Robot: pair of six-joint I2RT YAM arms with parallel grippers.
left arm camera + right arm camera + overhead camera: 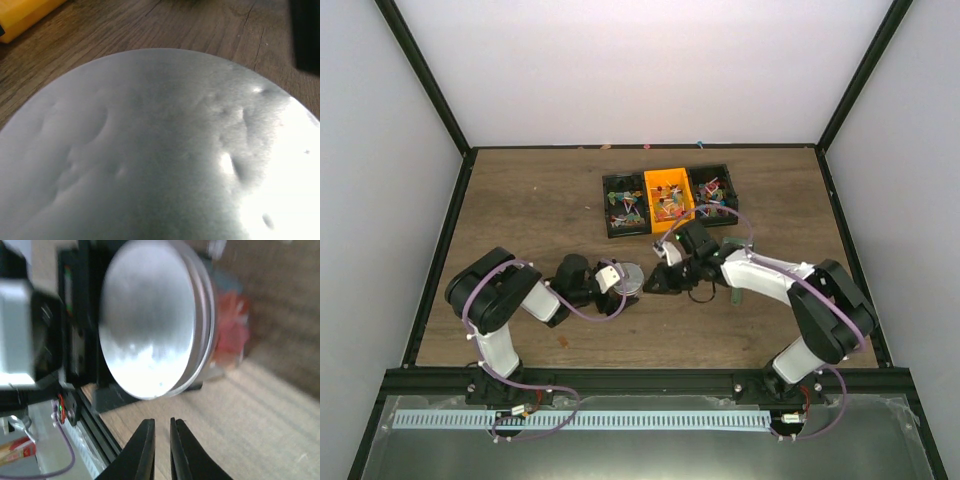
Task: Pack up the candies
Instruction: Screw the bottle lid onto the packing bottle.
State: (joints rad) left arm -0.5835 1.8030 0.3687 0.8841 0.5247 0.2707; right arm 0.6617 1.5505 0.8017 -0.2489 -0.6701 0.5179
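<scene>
1. Here the right end effector [161, 444] has its two fingers almost together, with only a thin slit between them and nothing inside. It hangs just beside the metal lid [147, 325] and does not touch it.
2. The left end effector [618, 279] stands wide around the jar [220, 340] and holds it upright on the surface [530, 210], with the lid facing up. Its own wrist view shows mostly the lid, so its fingers are hidden there.
3. Some candies [233, 330], reddish and blurred, show through the clear wall of the jar. Many more lie in the orange bin [667, 176] and the two black bins [620, 182], beyond both end effectors.
4. I judge that the step in hand concerns the lid, which sits on the jar.
5. Whether it must be tightened or taken off, I cannot tell. Either way, the next move calls for the right fingers to open enough for the rim and grip it squarely, while the left holds the jar firm.
</scene>
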